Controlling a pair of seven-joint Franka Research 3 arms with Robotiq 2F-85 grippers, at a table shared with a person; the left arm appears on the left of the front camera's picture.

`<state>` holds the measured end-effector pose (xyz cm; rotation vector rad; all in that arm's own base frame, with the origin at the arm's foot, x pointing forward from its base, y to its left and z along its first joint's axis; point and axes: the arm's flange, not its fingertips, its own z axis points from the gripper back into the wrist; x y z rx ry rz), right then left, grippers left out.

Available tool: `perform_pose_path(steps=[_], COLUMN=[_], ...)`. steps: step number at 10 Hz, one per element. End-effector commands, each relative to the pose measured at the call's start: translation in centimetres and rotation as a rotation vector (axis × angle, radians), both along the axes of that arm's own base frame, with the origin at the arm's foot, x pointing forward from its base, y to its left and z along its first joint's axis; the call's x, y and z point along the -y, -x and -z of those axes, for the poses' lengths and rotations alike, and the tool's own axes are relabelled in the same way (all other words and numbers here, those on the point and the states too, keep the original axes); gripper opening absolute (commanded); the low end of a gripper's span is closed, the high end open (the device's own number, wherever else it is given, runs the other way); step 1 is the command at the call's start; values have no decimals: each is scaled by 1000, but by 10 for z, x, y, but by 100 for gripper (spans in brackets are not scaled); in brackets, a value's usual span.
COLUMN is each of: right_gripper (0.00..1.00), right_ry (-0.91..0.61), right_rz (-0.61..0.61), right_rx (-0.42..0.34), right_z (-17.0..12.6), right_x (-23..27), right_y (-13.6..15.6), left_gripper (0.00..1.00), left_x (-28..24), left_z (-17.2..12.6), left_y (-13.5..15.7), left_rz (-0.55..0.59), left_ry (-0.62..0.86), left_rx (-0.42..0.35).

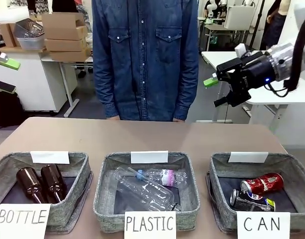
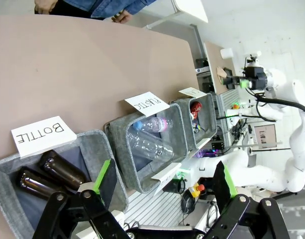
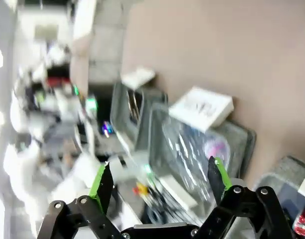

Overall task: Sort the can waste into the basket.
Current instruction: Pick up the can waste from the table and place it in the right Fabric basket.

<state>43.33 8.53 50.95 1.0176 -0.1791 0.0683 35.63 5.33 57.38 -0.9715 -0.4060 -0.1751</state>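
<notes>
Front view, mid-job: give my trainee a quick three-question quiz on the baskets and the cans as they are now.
1. True or false: the red can lies inside the CAN basket.
2. Which basket holds the brown glass bottles? A) PLASTIC B) BOTTLE C) CAN
3. Fill in: the dark blue can lies ___ the red can, on the side nearer the robot.

Key
1. True; both cans are in that basket.
2. B, the BOTTLE basket; two bottles lie side by side in it.
3. Beside; the two appear to touch.
</notes>
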Motion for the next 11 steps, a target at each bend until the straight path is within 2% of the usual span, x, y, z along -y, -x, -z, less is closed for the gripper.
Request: perform_pose_path(steps=[1,11], right_gripper=[100,100], right_ry=[45,45], right_rz=[-157,-157], right_rx=[50,50], right_z=[-10,-10], right_x=[2,2], right_y=[15,15], left_gripper=[100,100], left_x=[0,0], left_z=[-1,-1], left_y=[0,0], left_rz=[14,14], left_ry=[3,3], left_rx=[13,13])
